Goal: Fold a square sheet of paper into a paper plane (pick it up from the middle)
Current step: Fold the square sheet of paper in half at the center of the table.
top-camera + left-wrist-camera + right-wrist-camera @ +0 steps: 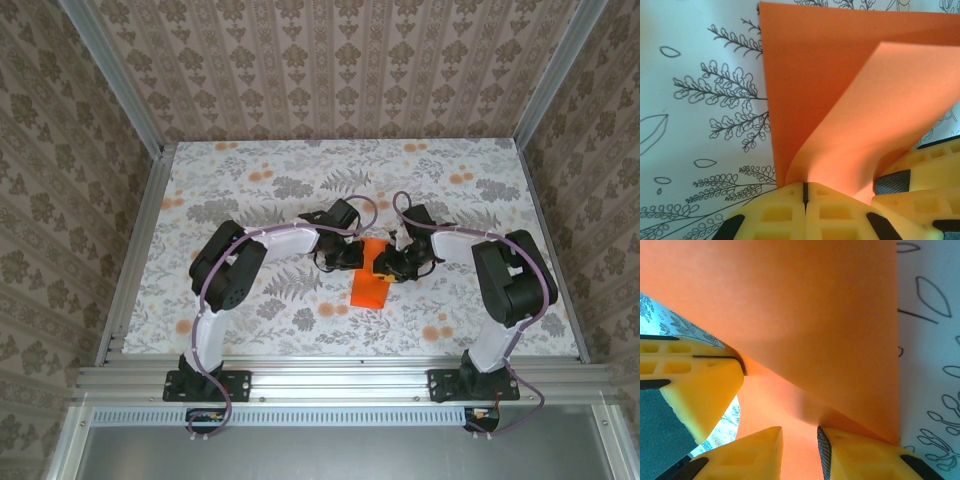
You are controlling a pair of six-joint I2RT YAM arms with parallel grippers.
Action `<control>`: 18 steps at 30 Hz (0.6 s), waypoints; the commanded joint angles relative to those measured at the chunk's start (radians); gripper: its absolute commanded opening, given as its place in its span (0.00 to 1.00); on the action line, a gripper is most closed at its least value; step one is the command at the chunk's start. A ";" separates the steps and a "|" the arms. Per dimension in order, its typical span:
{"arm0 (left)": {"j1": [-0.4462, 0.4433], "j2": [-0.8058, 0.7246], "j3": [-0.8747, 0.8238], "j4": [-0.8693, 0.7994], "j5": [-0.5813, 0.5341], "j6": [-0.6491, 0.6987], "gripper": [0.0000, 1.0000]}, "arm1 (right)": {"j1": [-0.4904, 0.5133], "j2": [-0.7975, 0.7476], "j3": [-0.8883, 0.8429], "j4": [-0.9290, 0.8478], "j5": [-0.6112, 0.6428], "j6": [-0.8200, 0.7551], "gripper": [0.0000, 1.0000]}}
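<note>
Top external: one square sheet of paper (369,290), creased, mid-table (250,300) | claws, two: left gripper (805,189) pinched shut on its edge, right gripper (800,435) jaws parted, sheet between them

Floral-print tablecloth (300,190); damask wallpaper walls (340,70); aluminium frame rail (340,380) along near edge.

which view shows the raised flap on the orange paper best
Left wrist: the square sheet of paper shows its corner and edges, with the raised flap curling off it. Top external gives a small, distant orange patch; right wrist a close orange surface, most of its outline cut off.
</note>
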 commanded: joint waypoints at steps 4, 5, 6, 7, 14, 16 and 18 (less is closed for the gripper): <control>-0.012 0.063 -0.010 -0.077 -0.019 0.023 0.00 | -0.006 -0.015 -0.040 -0.033 0.028 -0.030 0.30; -0.014 0.063 -0.010 -0.077 -0.018 0.023 0.00 | -0.006 -0.044 -0.041 -0.028 0.011 -0.027 0.30; -0.014 0.065 -0.009 -0.076 -0.019 0.023 0.00 | -0.006 -0.064 -0.039 -0.027 -0.003 -0.025 0.30; -0.015 0.065 -0.009 -0.077 -0.019 0.023 0.00 | -0.006 -0.082 -0.037 -0.029 -0.022 -0.022 0.30; -0.016 0.068 -0.004 -0.077 -0.018 0.024 0.00 | -0.006 -0.151 -0.109 0.070 -0.126 0.045 0.31; -0.018 0.070 0.000 -0.077 -0.017 0.024 0.00 | -0.006 -0.136 -0.131 0.085 -0.127 0.046 0.31; -0.018 0.072 0.004 -0.077 -0.015 0.026 0.00 | -0.006 -0.119 -0.150 0.094 -0.120 0.042 0.30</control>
